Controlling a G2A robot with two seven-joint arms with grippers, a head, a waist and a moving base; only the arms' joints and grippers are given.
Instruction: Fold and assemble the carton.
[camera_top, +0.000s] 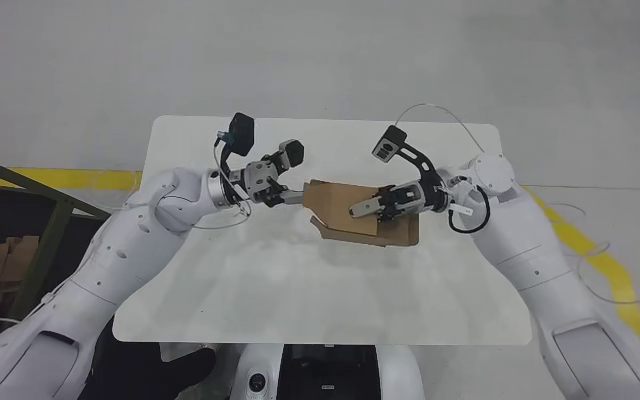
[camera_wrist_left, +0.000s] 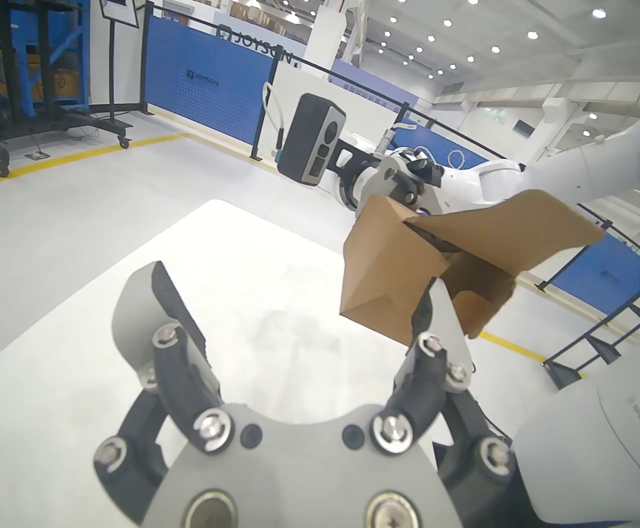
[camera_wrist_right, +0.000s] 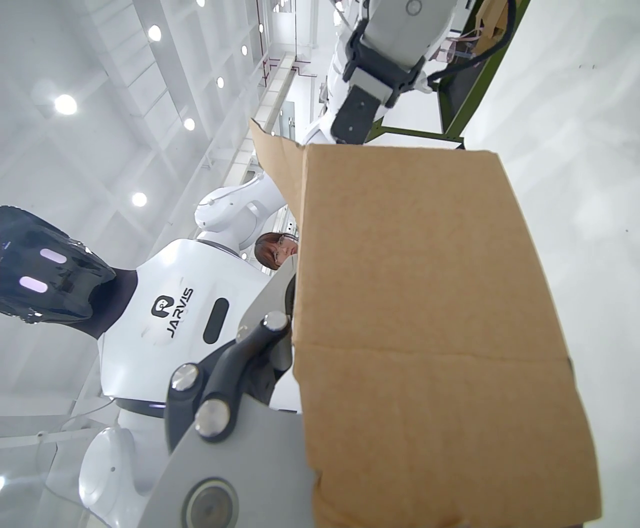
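Carton (camera_top: 397, 233), partly folded, is up off the white table (camera_top: 250, 290), with 1 wall clamped between the right gripper (camera_top: 358, 211) jaws. Left gripper (camera_wrist_left: 295, 280) jaws are spread wide; the carton corner touches 1 finger (camera_wrist_left: 444, 310).

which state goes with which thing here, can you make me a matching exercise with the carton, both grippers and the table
Things: 1 carton; 2 left gripper; 3 right gripper; 4 table.
States: a white, under both arms; b open, beside the carton's end; c brown, flaps sticking out; d shut on the carton.
Pairs: 1-c, 2-b, 3-d, 4-a.
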